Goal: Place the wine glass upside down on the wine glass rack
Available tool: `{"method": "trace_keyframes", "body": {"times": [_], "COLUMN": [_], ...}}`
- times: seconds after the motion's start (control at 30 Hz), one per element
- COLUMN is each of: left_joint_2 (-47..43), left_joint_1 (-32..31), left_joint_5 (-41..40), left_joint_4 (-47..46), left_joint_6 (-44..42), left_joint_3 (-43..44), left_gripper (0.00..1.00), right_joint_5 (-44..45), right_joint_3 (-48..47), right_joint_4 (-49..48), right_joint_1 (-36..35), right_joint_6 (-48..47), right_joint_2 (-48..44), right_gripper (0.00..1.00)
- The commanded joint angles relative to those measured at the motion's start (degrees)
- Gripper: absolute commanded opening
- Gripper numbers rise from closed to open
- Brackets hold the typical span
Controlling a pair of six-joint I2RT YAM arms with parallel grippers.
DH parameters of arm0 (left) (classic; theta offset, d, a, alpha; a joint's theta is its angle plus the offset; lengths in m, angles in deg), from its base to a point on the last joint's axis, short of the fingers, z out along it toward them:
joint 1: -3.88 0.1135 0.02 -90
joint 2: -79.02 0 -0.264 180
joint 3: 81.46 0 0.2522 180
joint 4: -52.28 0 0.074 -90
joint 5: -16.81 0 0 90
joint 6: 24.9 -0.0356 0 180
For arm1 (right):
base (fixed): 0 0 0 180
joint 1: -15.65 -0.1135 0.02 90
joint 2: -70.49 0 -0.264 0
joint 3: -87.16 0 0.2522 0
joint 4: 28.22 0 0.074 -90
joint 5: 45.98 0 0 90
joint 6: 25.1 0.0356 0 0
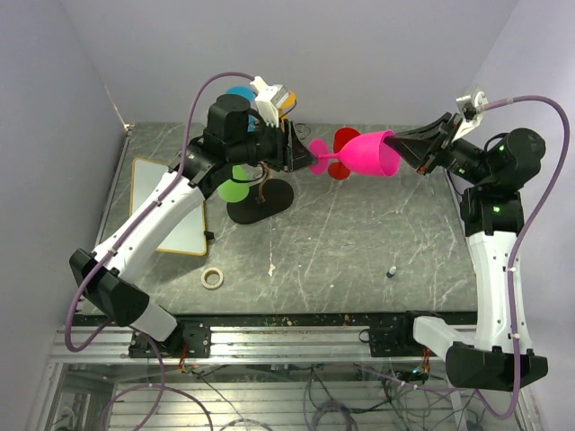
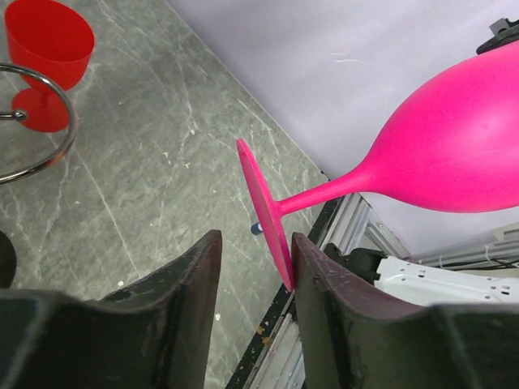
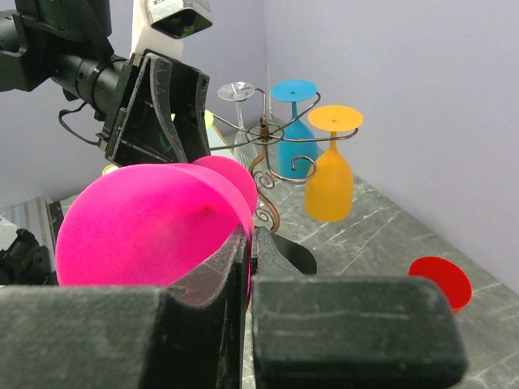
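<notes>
The rack (image 1: 268, 200) stood just left of the tabletop's middle. Left jaws, half-open, straddled the foot of the glass (image 1: 370, 154), seemingly touching one side only. The glass hung sideways in mid-air, right jaws pinching its rim.

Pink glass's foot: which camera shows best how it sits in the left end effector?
Left wrist: the foot stands edge-on between the left end effector's fingers, a gap on one side. Top view shows it small; in the right wrist view the bowl hides most of it.
</notes>
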State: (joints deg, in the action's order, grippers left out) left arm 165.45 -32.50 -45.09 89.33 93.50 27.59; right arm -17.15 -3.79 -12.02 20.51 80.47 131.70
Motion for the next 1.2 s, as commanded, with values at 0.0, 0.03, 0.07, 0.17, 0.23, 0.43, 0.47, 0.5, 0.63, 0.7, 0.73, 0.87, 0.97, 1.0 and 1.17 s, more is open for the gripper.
{"method": "trace_keyframes", "body": {"times": [0.0, 0.03, 0.07, 0.17, 0.23, 0.43, 0.47, 0.5, 0.63, 0.7, 0.73, 0.87, 0.97, 1.0, 1.17], "left_joint_2": [0.48, 0.45, 0.43, 0.16, -0.01, -1.48, -1.84, -2.15, -3.29, -3.95, -4.32, -6.54, -8.70, -9.41, -12.24], "left_joint_1": [-0.69, -0.71, -0.64, -0.65, -0.70, -0.58, -0.51, -0.37, 1.11, 2.54, 3.49, 7.01, 7.73, 7.76, 7.76], "left_joint_5": [2.98, 2.94, 3.00, 3.17, 3.19, 1.90, 1.46, 0.96, -0.09, -0.55, -0.49, -0.98, -3.95, -4.76, -7.99], "left_joint_4": [-3.07, -3.07, -3.07, -3.40, -3.47, -2.89, -2.63, -2.40, -1.83, -1.60, -1.60, -1.51, -0.27, 0.43, 6.23], "left_joint_6": [1.92, 1.84, 1.77, 1.79, 1.61, 0.72, 0.53, 0.30, -0.58, -0.80, -0.62, -1.81, -6.71, -9.20, -21.12], "left_joint_3": [1.79, 1.75, 1.70, 1.41, 1.31, 1.30, 1.38, 1.48, 1.31, 1.18, 1.09, 0.87, 1.18, 1.44, 2.78], "left_gripper": [0.47, 0.43, 0.39, 0.28, 0.21, 0.07, 0.07, 0.07, 0.07, 0.07, 0.07, 0.07, 0.07, 0.07, 0.07], "right_joint_5": [-0.24, -0.12, 0.02, 0.42, 0.52, 1.56, 1.72, 1.93, 3.48, 4.04, 4.22, 5.27, 5.61, 5.62, 6.70], "right_joint_3": [0.92, 1.10, 1.26, 1.62, 1.86, 2.71, 2.74, 2.73, 2.53, 2.27, 2.10, 1.23, 0.91, 0.76, 1.40], "right_joint_4": [-3.93, -3.89, -3.74, -3.22, -2.97, -0.49, 0.45, 1.41, 5.64, 8.10, 9.44, 14.54, 17.87, 19.01, 22.68], "right_joint_1": [0.15, 0.20, 0.15, 0.14, 0.15, 0.15, 0.15, 0.12, 0.15, 0.15, 0.15, 0.15, 0.19, 0.15, 0.15], "right_joint_6": [2.77, 2.58, 2.29, 1.46, 0.95, -3.10, -4.24, -5.38, -10.04, -12.55, -13.98, -18.45, -21.41, -22.75, -29.50], "right_joint_2": [-0.97, -1.03, -1.13, -1.38, -1.49, -1.87, -2.00, -2.10, -2.54, -2.99, -3.23, -3.95, -4.67, -4.75, -4.59], "right_gripper": [0.00, 0.00, 0.00, 0.00, 0.00, 0.05, 0.08, 0.12, 0.30, 0.38, 0.41, 0.62, 0.66, 0.66, 0.68]}}
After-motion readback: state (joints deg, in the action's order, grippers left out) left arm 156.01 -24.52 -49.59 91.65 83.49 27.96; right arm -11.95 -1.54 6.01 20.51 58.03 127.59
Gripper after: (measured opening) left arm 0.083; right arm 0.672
